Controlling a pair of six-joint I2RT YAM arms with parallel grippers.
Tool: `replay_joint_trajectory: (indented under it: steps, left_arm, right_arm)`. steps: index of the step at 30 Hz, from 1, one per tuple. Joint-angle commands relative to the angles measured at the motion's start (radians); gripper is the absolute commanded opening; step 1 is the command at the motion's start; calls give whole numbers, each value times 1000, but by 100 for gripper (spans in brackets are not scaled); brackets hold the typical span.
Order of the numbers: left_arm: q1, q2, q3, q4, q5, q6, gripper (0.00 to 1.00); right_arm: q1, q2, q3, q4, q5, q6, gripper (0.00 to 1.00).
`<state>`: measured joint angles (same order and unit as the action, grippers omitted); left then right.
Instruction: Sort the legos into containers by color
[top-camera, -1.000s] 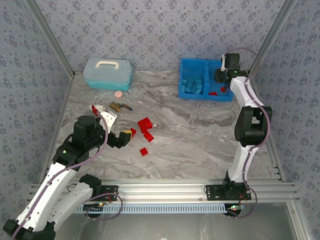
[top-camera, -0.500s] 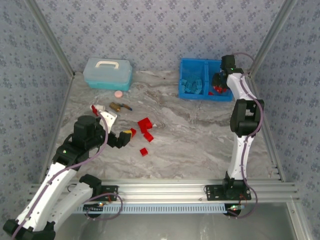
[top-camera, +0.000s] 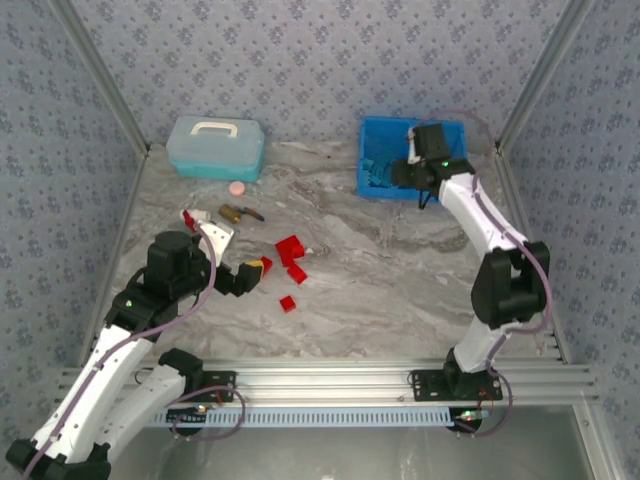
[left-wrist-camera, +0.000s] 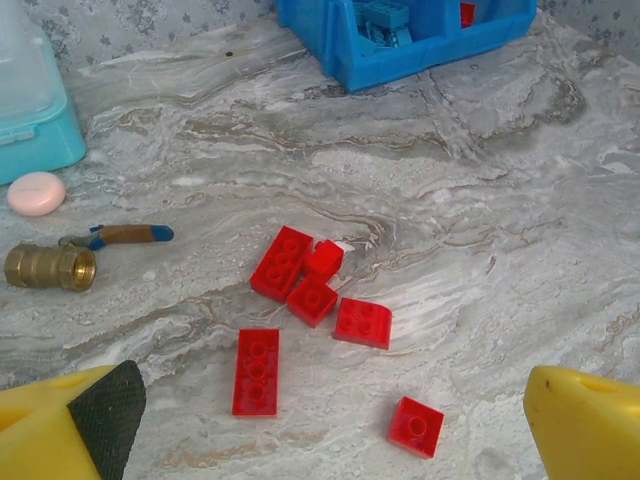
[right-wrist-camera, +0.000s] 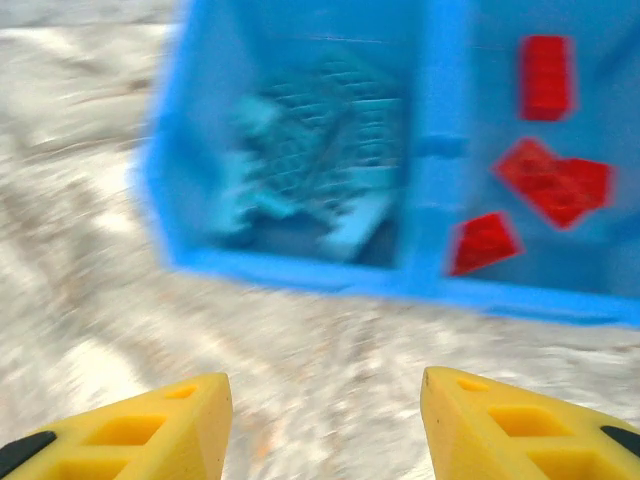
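Several red legos (left-wrist-camera: 312, 300) lie loose on the marble table, a cluster (top-camera: 291, 250) at centre and a single one (top-camera: 288, 303) nearer me. My left gripper (top-camera: 248, 276) hovers just left of them, open, with nothing between its yellow fingers (left-wrist-camera: 585, 425). The blue bin (top-camera: 372, 188) stands at the back right. Its left compartment holds light blue legos (right-wrist-camera: 320, 165) and its right compartment holds red legos (right-wrist-camera: 555, 185). My right gripper (top-camera: 398, 174) hangs over the bin's front left part. In the blurred right wrist view the right gripper (right-wrist-camera: 325, 425) is open and holds nothing.
A pale teal lidded box (top-camera: 215, 147) stands at the back left, with a pink disc (top-camera: 237, 187) in front of it. A brass-coloured object (left-wrist-camera: 50, 267) with a blue-tipped handle (left-wrist-camera: 128, 235) lies left of the red cluster. Patterned walls close in the table.
My right arm has swung left from above the bin's right compartment to its front left part, and its jaws have opened wider. The left arm has not moved.
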<state>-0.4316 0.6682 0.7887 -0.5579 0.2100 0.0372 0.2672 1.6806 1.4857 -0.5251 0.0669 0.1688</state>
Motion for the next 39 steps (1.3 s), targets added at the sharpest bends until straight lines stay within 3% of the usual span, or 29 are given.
replay_joint_trajectory:
  steps: [1, 8, 13, 19, 24, 35, 39]
  left_arm:
    - [8, -18, 14, -10, -22, 1, 99]
    - [8, -9, 21, -51, -167, -8, 99]
    - [8, -10, 21, -78, -240, -12, 99]
    - [8, -14, 21, -77, -242, -13, 99]
    - [8, -19, 20, -75, -250, -12, 99]
    - [8, -16, 20, -72, -247, -10, 99]
    - [8, -18, 18, -69, -245, -11, 99]
  right_arm:
    - [139, -71, -109, 13, -52, 20, 55]
    - [487, -43, -234, 2, -89, 386, 56]
    - [683, 85, -157, -70, -69, 452, 58]
    - [779, 242, -50, -122, -105, 429, 67]
    - [847, 361, 52, -181, -70, 414, 67]
    - [899, 438, 100, -251, 27, 395, 30]
    - [895, 400, 65, -222, 30, 397, 23]
